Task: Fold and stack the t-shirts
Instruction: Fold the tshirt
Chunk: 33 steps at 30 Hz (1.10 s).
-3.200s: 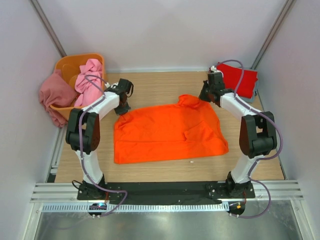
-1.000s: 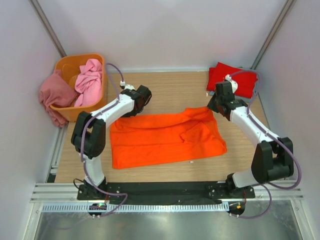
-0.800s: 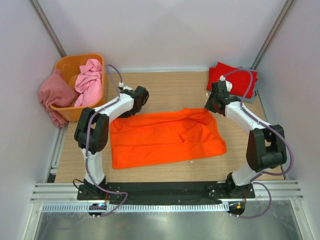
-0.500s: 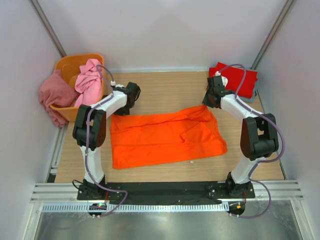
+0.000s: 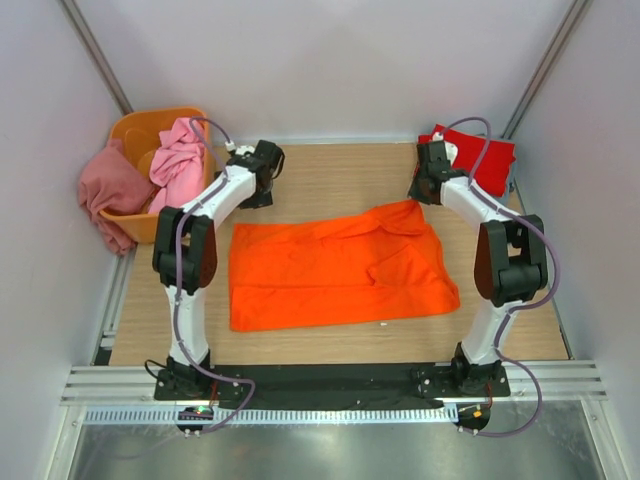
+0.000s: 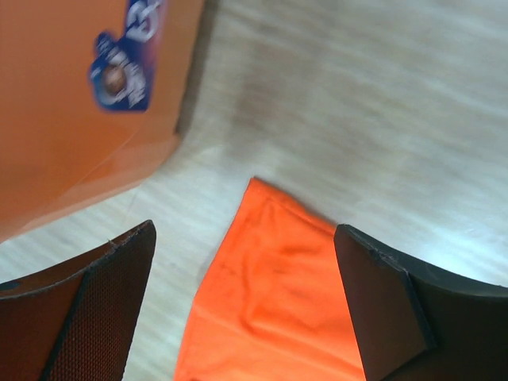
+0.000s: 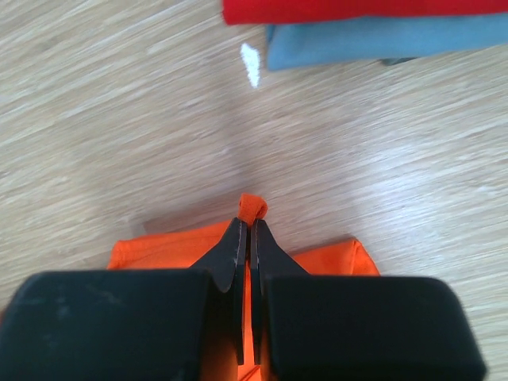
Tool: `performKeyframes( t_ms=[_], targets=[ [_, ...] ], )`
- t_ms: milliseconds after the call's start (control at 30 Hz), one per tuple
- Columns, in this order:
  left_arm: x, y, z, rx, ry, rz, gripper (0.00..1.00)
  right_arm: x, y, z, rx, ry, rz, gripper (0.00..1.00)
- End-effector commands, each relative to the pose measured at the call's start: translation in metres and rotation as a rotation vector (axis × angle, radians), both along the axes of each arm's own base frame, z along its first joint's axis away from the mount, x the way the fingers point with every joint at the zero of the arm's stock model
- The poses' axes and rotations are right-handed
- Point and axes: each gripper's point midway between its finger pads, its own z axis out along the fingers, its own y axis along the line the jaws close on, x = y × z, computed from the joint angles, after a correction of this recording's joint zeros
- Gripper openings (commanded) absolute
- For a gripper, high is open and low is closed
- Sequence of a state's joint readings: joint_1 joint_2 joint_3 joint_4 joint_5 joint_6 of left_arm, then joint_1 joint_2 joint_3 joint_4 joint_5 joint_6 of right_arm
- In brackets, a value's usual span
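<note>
Wood worktop (image 5: 340, 170) carries it all. Your right fingers (image 7: 236, 242) are pressed together on a nub of the orange t-shirt (image 5: 340, 270) at its far-right corner. Your left fingers (image 6: 111, 302) are spread w/ nothing btwn them; the far-left corner lies just nearer than them, not touching. Shirt's long axis runs left-right, mid-worktop. Left arm's closer to that free corner.
</note>
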<state>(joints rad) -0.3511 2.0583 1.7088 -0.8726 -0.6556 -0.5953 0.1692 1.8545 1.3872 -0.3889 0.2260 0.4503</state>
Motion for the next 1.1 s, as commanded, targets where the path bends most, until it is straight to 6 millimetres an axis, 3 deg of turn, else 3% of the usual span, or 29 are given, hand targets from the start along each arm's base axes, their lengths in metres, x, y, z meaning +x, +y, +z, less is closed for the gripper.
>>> performKeyframes(
  t_ms=[0,167,300,533,667,867,1067],
  targets=[
    [0.013,-0.011,-0.007,-0.023,0.005,-0.003,0.94,0.008,-0.027,0.017,-0.049,-0.050,-0.050,0.01],
    [0.022,-0.022,-0.024,-0.061,0.015,-0.001,0.89,0.002,-0.042,0.023,-0.089,-0.055,-0.079,0.01],
    [0.035,-0.035,-0.028,-0.124,-0.006,0.000,0.84,0.000,-0.041,0.020,-0.079,-0.043,-0.073,0.01],
    [0.051,-0.042,-0.036,-0.140,-0.023,0.033,0.75,-0.004,-0.041,0.014,-0.082,-0.032,-0.063,0.01],
    [0.047,-0.038,-0.044,-0.123,-0.004,0.059,0.72,-0.003,-0.041,0.013,-0.084,-0.034,-0.060,0.01],
    [0.025,-0.033,-0.058,-0.136,0.015,0.096,0.68,-0.004,-0.041,0.011,-0.084,-0.029,-0.057,0.01],
    [0.025,-0.032,-0.073,-0.139,0.013,0.110,0.63,-0.003,-0.039,0.007,-0.076,-0.024,-0.049,0.01]
  ],
)
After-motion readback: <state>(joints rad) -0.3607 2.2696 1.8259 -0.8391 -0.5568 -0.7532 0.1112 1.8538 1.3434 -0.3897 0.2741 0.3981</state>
